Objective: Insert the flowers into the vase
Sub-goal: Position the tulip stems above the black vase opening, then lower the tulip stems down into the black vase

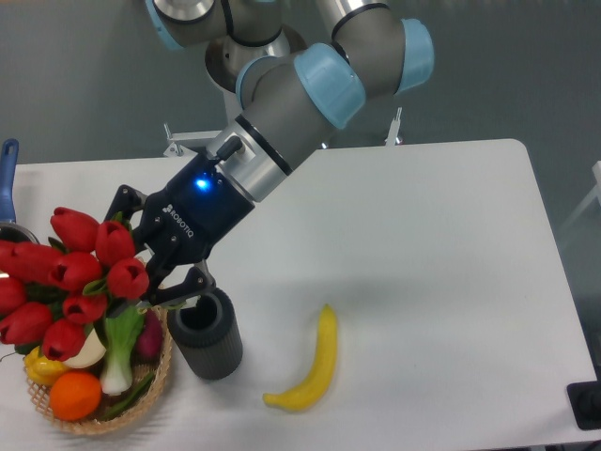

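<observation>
A banana [315, 368] lies just right of the vase [206, 334], which stands upright beside the basket [141, 395]. Above the basket, left of the vase's mouth, hang the flowers [70, 277], tilted, stems hidden. The gripper [164, 274], just above the vase's rim, seems clamped on their stems, likely to swing them over the opening.

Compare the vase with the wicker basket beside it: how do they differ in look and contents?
The vase is dark grey, ribbed and upright, taller than it is wide; the basket is tan woven wicker, low and wide. The vase's mouth looks empty, while the basket holds produce, including an orange. Both stand on the white table, close together; whether they touch is unclear.
</observation>
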`<state>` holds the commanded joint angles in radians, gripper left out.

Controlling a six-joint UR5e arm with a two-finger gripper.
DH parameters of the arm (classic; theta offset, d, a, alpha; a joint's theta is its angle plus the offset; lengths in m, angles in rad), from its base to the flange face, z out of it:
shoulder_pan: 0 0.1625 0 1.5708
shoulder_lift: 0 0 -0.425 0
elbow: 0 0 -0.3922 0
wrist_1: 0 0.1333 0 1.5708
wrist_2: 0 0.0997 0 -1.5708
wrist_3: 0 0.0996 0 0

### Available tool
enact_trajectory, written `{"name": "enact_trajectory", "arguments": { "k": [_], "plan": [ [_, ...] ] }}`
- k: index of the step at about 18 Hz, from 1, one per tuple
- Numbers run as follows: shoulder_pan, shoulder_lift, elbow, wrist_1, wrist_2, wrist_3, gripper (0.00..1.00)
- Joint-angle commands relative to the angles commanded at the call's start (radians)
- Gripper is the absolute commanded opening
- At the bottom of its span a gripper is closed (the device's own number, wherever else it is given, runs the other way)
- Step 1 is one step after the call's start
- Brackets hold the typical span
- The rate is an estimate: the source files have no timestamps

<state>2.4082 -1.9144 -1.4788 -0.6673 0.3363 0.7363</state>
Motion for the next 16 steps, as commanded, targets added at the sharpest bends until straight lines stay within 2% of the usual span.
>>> {"name": "enact_trajectory", "arguments": {
  "k": [7,16],
  "plan": [
    [0.051,-0.021,-0.018,0.0,-0.088,0.037,0.39],
    [0.052,-0.045,-0.028,0.0,-0.092,0.069,0.39]
  ]
}}
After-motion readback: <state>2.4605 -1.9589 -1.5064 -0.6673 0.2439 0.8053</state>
